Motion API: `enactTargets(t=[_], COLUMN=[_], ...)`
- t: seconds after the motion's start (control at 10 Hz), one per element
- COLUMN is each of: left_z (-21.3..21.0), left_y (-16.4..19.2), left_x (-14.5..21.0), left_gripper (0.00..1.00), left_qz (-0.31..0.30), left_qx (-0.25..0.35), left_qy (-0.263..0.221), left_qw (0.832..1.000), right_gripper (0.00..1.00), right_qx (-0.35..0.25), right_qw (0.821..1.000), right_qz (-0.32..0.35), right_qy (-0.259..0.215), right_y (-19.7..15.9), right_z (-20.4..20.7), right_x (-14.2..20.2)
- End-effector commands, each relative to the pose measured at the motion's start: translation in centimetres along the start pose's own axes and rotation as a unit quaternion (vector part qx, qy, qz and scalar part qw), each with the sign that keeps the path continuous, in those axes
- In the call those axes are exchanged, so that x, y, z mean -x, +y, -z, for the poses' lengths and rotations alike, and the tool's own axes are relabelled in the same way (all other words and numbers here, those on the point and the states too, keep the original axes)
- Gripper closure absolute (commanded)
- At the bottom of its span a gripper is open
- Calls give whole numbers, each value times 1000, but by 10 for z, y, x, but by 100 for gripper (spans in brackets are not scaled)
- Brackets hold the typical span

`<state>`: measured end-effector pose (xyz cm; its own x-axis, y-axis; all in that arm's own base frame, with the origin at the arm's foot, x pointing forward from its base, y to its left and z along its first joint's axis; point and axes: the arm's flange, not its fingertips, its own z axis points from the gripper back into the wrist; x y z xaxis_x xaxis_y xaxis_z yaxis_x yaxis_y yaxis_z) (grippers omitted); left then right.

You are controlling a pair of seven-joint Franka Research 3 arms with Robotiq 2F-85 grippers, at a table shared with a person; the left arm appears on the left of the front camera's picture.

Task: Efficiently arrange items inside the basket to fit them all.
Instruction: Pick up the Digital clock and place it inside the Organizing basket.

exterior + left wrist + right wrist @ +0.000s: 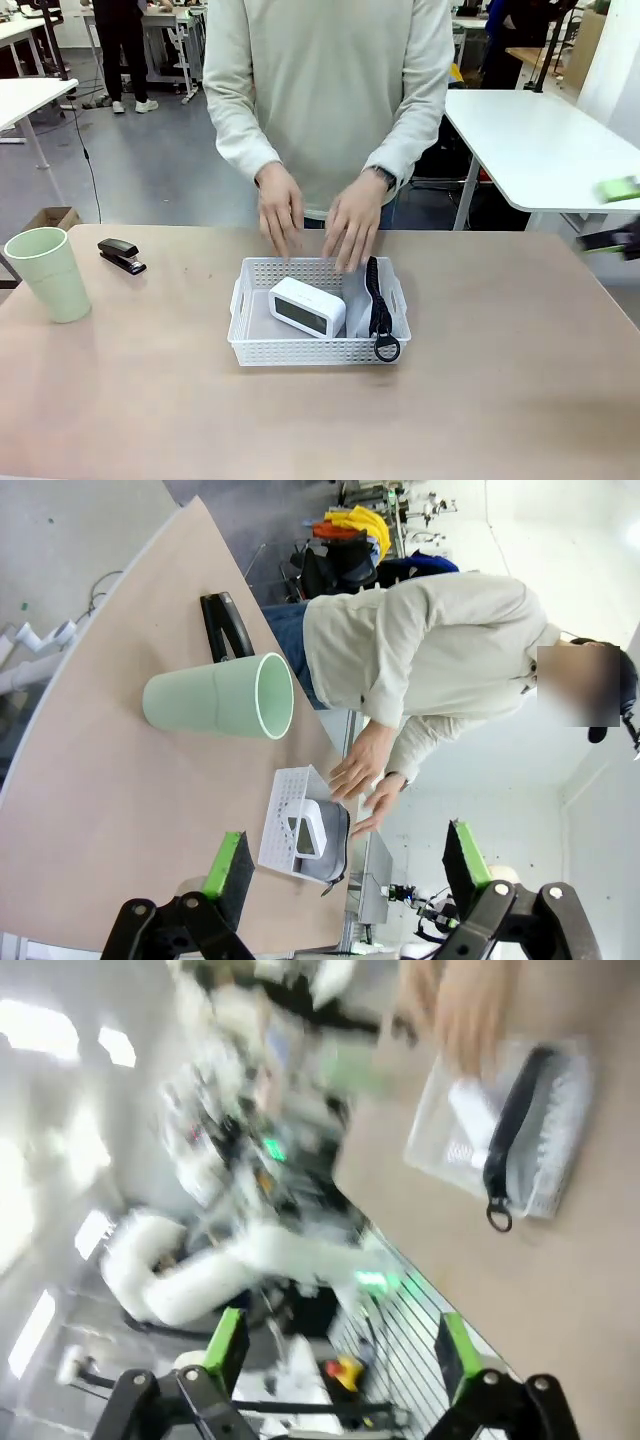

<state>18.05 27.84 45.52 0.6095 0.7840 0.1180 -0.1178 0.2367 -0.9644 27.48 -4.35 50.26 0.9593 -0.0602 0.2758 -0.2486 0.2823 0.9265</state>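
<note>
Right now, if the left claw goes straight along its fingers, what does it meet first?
Probably the shallow white perforated plastic basket, holding the white rounded box; the person's hands sit just beyond. Depth is unclear.

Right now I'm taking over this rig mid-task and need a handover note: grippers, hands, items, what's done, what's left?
Left gripper: open, empty. Right gripper: open, empty.
Person's watch hand at the white basket's far rim, other hand just above it.
Done: white rounded box and grey pouch lie side by side in the basket.
Left: pale green cup and black stapler, on the table to the robot's left of the basket, go in.
</note>
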Motion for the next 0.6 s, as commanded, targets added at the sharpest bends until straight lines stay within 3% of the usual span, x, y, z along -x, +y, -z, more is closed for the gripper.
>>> enactTargets(t=[0.0,0.1,0.2,0.3,0.4,0.5], left_z=[0,0,0,0,0,0], left_y=[-1,-1,-1,-1,-1,-1], left_x=[0,0,0,0,0,0], left_gripper=[0,0,0,0,0,0], left_qz=[10,10,10,10,10,10], left_qx=[10,10,10,10,10,10], left_qy=[-2,-2,-2,-2,-2,-2], left_qw=[1000,1000,1000,1000,1000,1000], right_gripper=[0,0,0,0,0,0], right_qx=[-70,-81,-84,-53,-66,-66], right_qw=[987,982,982,987,982,982], right_qz=[78,100,113,131,117,117], right_qy=[-122,-139,-126,-72,-132,-132], right_y=[-65,-90,-122,-155,-84,-84], right_z=[-22,-33,-38,-27,-97,-97], right_x=[62,74,87,94,36,36])
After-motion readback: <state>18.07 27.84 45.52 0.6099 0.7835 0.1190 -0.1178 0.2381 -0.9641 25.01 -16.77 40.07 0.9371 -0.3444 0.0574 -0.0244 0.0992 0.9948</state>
